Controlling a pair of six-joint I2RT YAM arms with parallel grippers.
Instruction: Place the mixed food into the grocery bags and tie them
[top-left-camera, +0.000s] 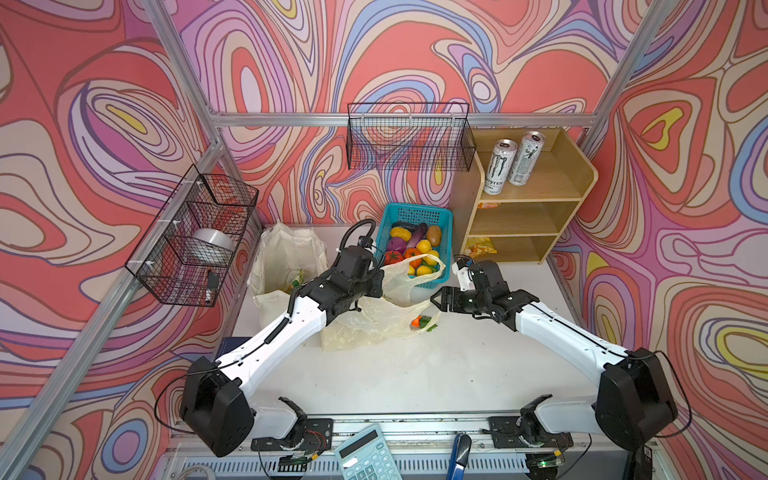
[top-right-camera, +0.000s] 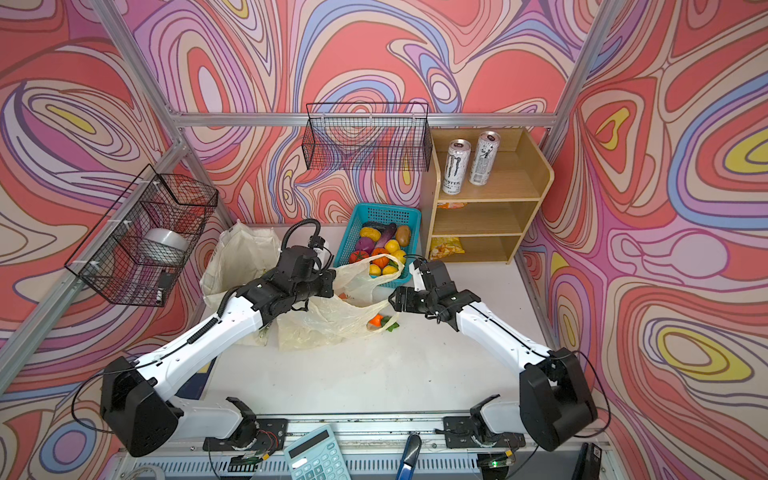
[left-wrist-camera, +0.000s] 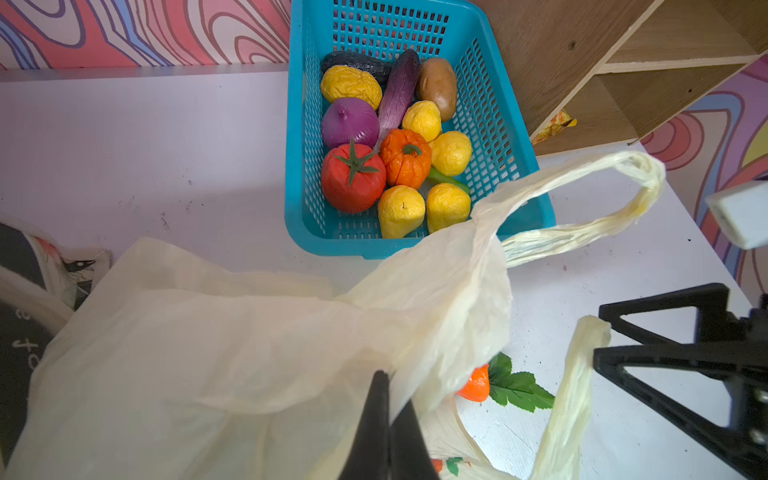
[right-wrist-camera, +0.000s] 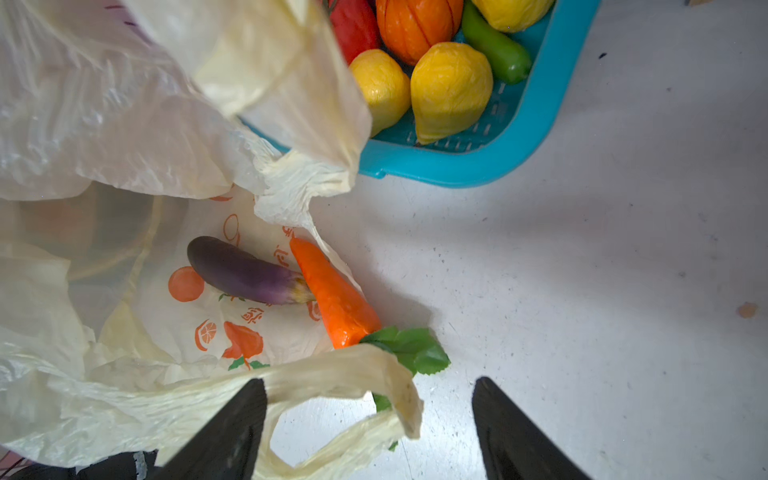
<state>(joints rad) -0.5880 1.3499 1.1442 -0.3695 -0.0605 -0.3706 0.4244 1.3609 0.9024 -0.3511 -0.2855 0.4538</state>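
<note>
While left gripper (left-wrist-camera: 381, 376) clamps its jaws on plastic bag (top-left-camera: 361, 328) rim, right gripper (right-wrist-camera: 370, 382), jaws apart, should pinch loose handle (right-wrist-camera: 332, 370) beside carrot (right-wrist-camera: 332, 291); remaining food sits in basket (top-left-camera: 448, 232), bag's one o'clock.

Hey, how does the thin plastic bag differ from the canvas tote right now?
The plastic bag is thin, translucent and slumped; the canvas tote is opaque and stands upright farther left. The left gripper is shut on the plastic bag's edge; no gripper holds the canvas tote. The plastic bag shows a carrot and an eggplant in its mouth; the tote's contents are unclear. Both are pale cream.
</note>
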